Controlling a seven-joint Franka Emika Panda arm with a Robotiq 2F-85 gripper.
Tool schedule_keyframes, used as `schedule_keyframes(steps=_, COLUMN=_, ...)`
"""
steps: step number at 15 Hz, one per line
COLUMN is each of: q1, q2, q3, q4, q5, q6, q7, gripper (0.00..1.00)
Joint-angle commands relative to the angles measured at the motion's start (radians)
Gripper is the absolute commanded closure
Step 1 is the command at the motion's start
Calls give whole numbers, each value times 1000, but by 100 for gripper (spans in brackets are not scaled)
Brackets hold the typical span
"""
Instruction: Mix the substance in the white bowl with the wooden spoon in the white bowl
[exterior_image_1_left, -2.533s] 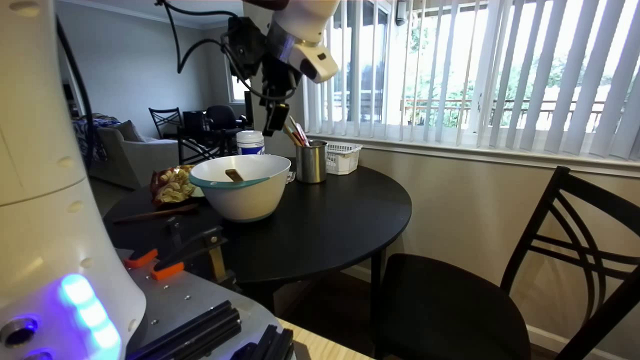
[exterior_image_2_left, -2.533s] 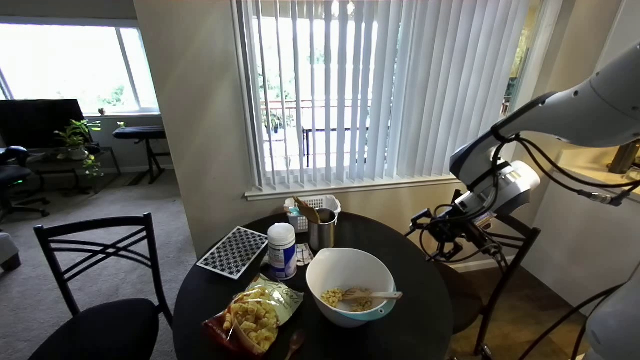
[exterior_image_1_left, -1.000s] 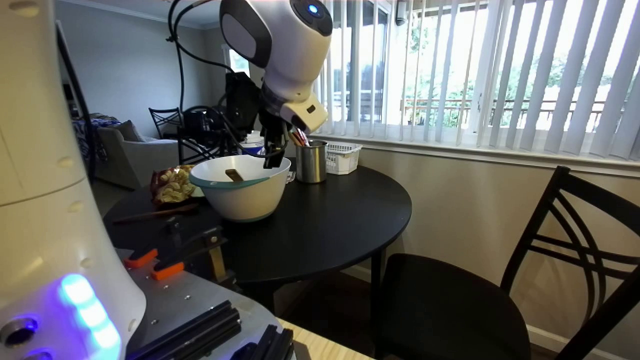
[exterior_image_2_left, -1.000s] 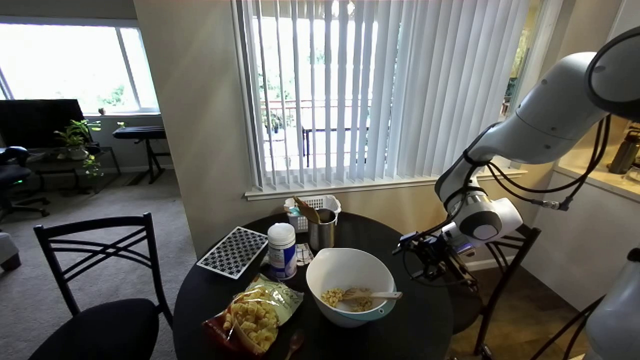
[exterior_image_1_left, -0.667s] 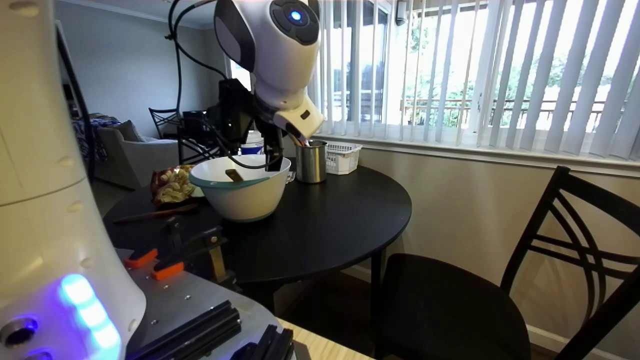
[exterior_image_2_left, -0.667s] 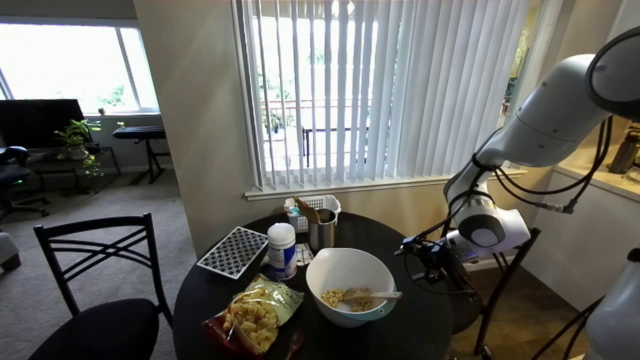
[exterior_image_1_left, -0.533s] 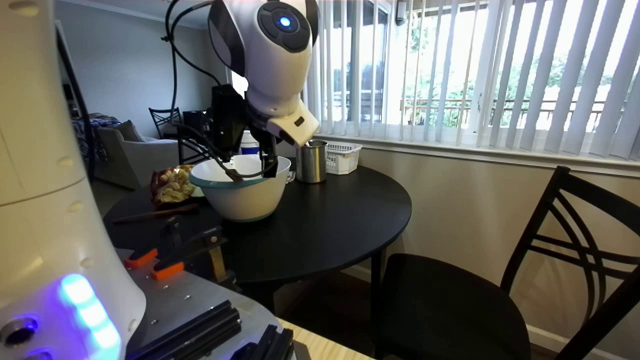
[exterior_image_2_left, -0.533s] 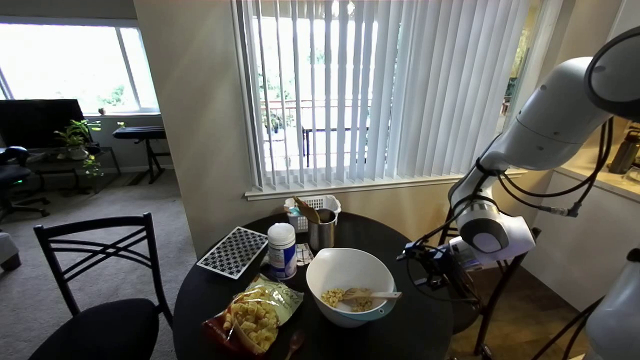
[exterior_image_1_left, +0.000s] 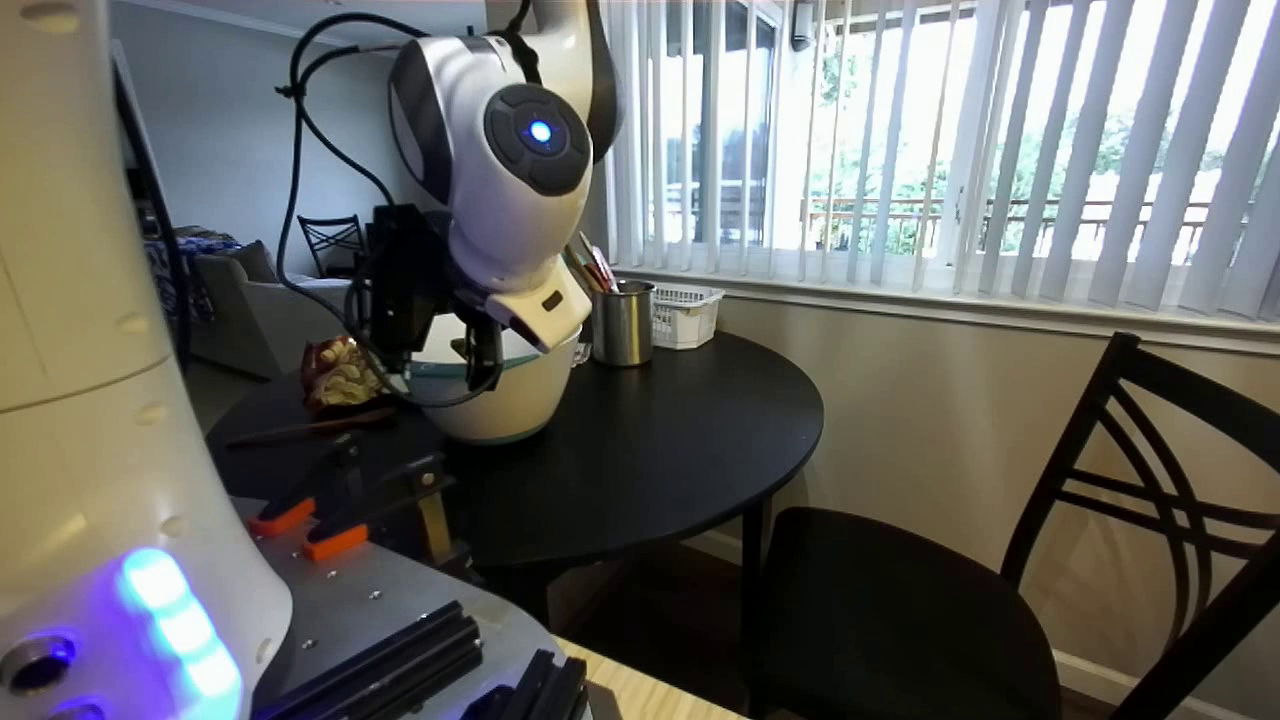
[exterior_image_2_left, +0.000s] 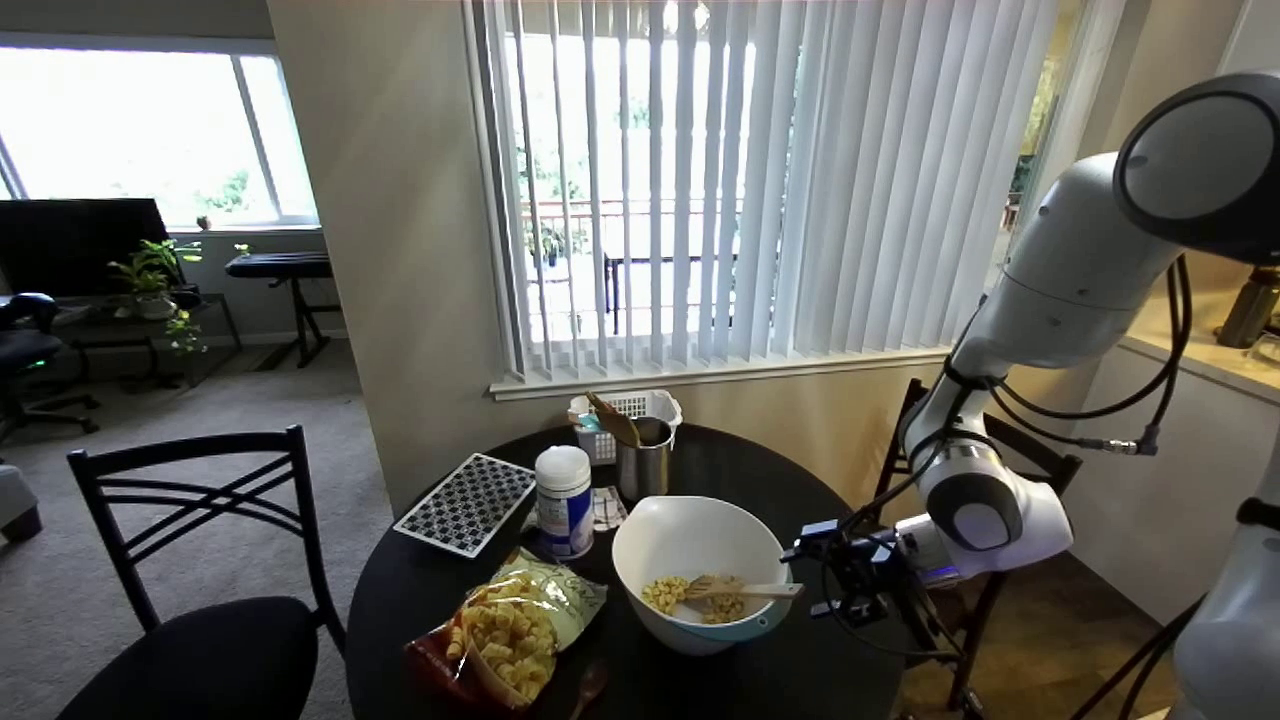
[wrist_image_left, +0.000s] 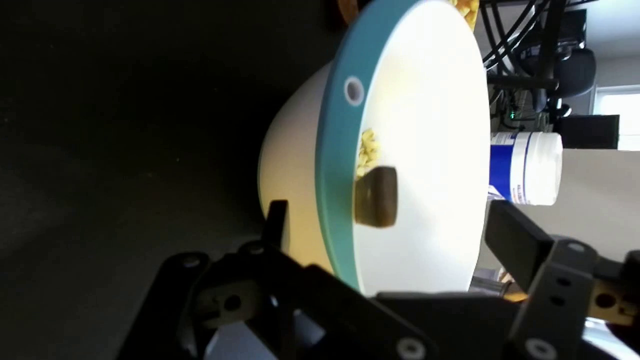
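Note:
The white bowl (exterior_image_2_left: 690, 540) with a teal rim band stands on the black table; it also shows in an exterior view (exterior_image_1_left: 525, 400) and the wrist view (wrist_image_left: 430, 125). The wooden spoon (exterior_image_2_left: 770, 591) rests in it, its handle end over the rim. Yellow pieces (exterior_image_2_left: 665, 594) lie in the bowl. In the wrist view the spoon's handle end (wrist_image_left: 377, 197) shows between my gripper's (wrist_image_left: 392, 225) spread, empty fingers, ahead of them. In an exterior view my gripper (exterior_image_2_left: 808, 582) is beside the bowl at the handle end; a gap to the handle is hard to judge.
A snack bag (exterior_image_2_left: 510, 630), a white-and-blue canister (exterior_image_2_left: 565, 505), a metal cup of utensils (exterior_image_2_left: 645, 470), a white basket (exterior_image_2_left: 660, 405) and a patterned tray (exterior_image_2_left: 468, 505) stand around the bowl. A dark spoon (exterior_image_2_left: 592, 685) lies on the table. A chair (exterior_image_1_left: 900, 600) stands nearby.
My arm has come down and moved to the spoon-handle side of the bowl. The gripper has turned toward the bowl. Bowl and spoon have not moved.

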Motion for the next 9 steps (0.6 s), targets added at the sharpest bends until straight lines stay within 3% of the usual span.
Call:
schedule_keyframes(steps=1, q1=37, q2=37, q3=27, q4=3, q5=41, q6=-55, q7=-51, gripper=0)
schedule_keyframes(steps=6, q1=78, q2=26, q3=39, q4=-4, q5=54, q6=-39, q7=-53, gripper=0)
schedule_keyframes(steps=9, q1=95, q2=-30, q3=39, q4=-23, q5=120, q6=1, q7=-110, gripper=0)
